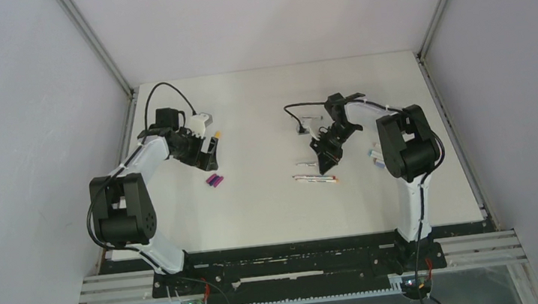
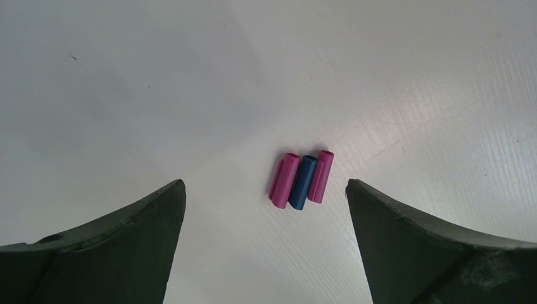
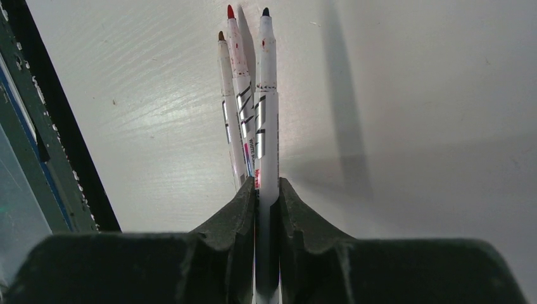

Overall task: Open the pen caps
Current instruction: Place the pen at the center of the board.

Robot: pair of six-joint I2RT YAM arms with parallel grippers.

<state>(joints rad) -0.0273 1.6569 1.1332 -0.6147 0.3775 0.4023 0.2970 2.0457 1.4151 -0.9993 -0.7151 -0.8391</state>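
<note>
Three loose pen caps [image 2: 301, 180], magenta, blue and magenta, lie side by side on the white table; from above they show as a small purple-pink cluster [image 1: 215, 180]. My left gripper [image 2: 264, 185] hovers just short of them, open and empty, and sits a little above them in the top view [image 1: 210, 157]. My right gripper [image 3: 267, 188] is shut on a white pen [image 3: 266, 95] whose dark tip is bare. Two more uncapped pens [image 3: 235, 95], red-tipped and brown-tipped, lie on the table beneath it. From above, the right gripper [image 1: 325, 163] hangs over those pens [image 1: 315, 179].
A small orange-yellow piece [image 1: 217, 135] shows beside the left wrist. More pens lie by the right arm's elbow, and one more [image 1: 308, 121] near its cable. A dark frame edge [image 3: 57, 126] runs along the left of the right wrist view.
</note>
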